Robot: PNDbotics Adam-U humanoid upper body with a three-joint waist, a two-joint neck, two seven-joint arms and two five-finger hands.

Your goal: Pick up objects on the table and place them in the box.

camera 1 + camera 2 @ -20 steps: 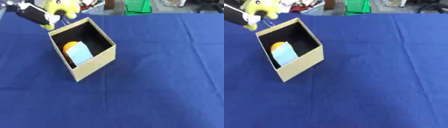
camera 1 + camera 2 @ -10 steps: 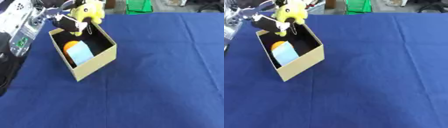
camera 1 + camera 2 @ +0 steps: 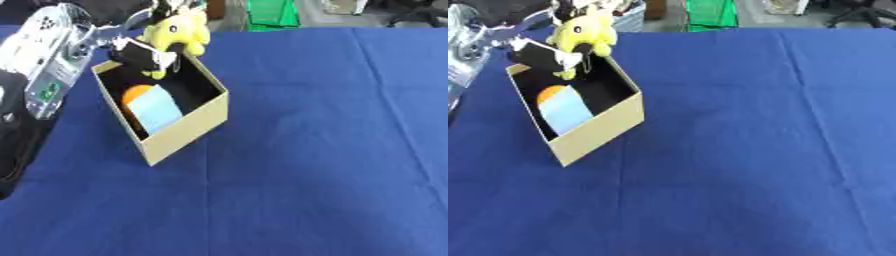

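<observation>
Left eye view, left hand [image 3: 144,56] fingers clamped on yellow plush toy [image 3: 179,31], above box [image 3: 188,128]

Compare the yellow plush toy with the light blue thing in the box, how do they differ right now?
The yellow plush toy is held by the left robot hand above the far rim of the box; the light blue thing already lies inside, beside an orange thing. The plush toy looks rounded and lumpy, the light blue thing flat and rectangular. Both are task items for the box.

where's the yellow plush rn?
Upper left of the left eye view: plush held by the left robot hand over the box's far corner.
</observation>
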